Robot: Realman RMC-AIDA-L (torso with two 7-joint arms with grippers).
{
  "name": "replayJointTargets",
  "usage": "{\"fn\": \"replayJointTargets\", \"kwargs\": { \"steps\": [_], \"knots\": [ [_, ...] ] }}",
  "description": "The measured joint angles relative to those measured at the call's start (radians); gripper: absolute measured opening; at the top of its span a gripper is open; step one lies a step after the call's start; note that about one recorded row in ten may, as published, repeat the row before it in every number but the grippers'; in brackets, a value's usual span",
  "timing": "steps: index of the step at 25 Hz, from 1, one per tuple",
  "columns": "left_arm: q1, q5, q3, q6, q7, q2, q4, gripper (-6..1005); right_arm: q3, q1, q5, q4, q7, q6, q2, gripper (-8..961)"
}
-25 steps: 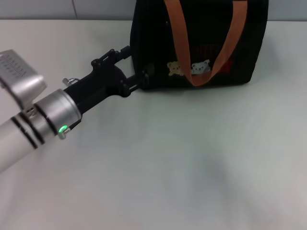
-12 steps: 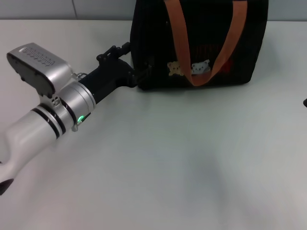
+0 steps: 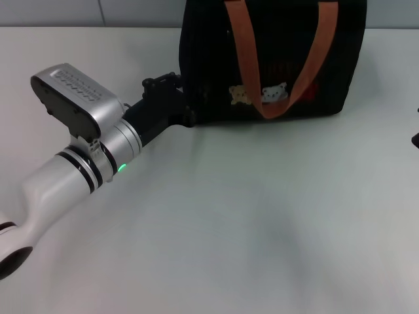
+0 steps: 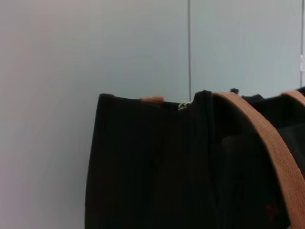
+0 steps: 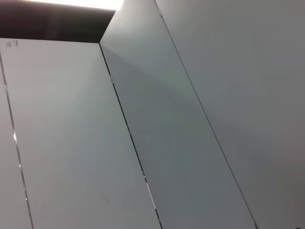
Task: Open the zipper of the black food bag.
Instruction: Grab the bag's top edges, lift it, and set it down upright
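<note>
The black food bag stands at the back of the white table, with orange-brown strap handles and two bear patches on its front. My left gripper is pressed up against the bag's left side wall, low down, black against black. In the left wrist view the bag fills the lower frame. The zipper's small silver pull tab shows at the top edge, near the corner seam. Only a dark tip of my right gripper shows at the table's far right edge.
The white table stretches in front of the bag. A grey panelled wall stands behind it. The right wrist view shows only wall panels.
My left arm has pushed forward to the right, closer against the bag's left side, and its wrist has rolled so the silver housing faces up. The bag has not moved.
</note>
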Motion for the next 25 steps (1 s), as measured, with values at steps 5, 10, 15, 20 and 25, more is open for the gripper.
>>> {"fn": "replayJointTargets", "kwargs": {
  "steps": [5, 10, 15, 20, 25],
  "knots": [
    [0.000, 0.001, -0.001, 0.000, 0.021, -0.001, -0.007, 356, 0.000, 0.005, 0.001, 0.012, 0.000, 0.006, 0.000, 685],
    [0.003, 0.004, -0.001, 0.004, 0.013, -0.002, -0.008, 173, 0.000, 0.008, 0.001, 0.014, 0.000, 0.009, 0.000, 685],
    [0.014, 0.011, 0.002, 0.027, 0.002, -0.002, -0.005, 91, 0.000, 0.013, 0.000, 0.018, -0.002, 0.014, 0.001, 685],
    [0.090, 0.094, 0.018, 0.180, -0.096, 0.005, 0.083, 79, 0.000, 0.018, 0.000, 0.018, -0.002, 0.016, 0.002, 686],
    [0.217, 0.131, 0.020, 0.399, -0.312, 0.011, 0.278, 80, 0.000, 0.032, 0.001, 0.022, 0.001, 0.023, 0.002, 686]
  ]
}}
